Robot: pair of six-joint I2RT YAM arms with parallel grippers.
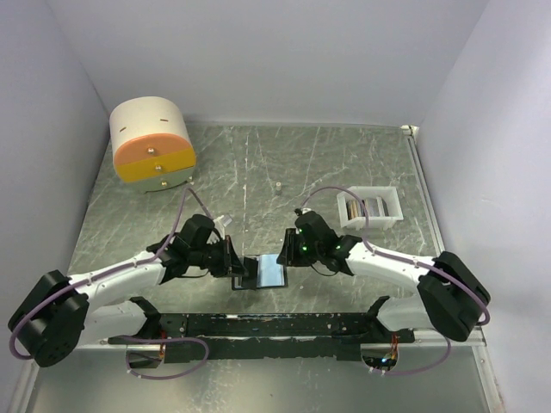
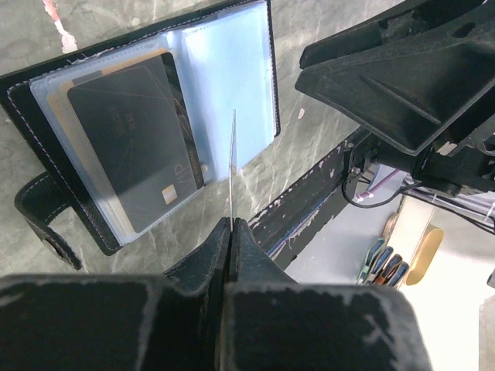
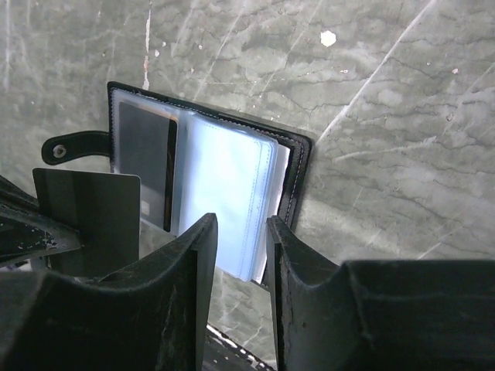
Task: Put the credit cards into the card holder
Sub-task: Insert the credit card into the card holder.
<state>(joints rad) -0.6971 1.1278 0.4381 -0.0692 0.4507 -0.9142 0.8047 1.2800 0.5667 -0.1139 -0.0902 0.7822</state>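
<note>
Black leather and clear plastic are lying spread at the centre of the overhead view, where the card holder point(image 1: 263, 272) is resting open on the scratched grey-green table point(image 1: 344, 163) between the two arms. The left gripper point(image 2: 232, 226), filling the bottom of its own wrist view, is pressing its jaws fully together on the edge of a credit card point(image 2: 232, 166). That card is showing there only as a thin upright line over the holder's open pages. In the right wrist view it is appearing as a dark grey rectangle at the left edge of the frame, just beside the holder. A second dark card point(image 2: 131, 147) is sitting inside a clear sleeve on the left-hand page in the left wrist view, with a tan card edge point(image 2: 52, 100) peeking out behind it. The snap strap point(image 3: 73, 147) is jutting from the holder's left side. The right gripper point(image 3: 240, 226) is hovering at the right edge of the bluish sleeves with its jaws partly apart, visibly gripping nothing; whether its fingers are touching the plastic cannot be told. At the upper right of the overhead view, well apart from the holder, a white tray point(image 1: 385, 194) is holding more cards point(image 1: 370, 206) on edge. A round cream-and-orange drawer box point(image 1: 152, 142) is standing at the upper left.
</note>
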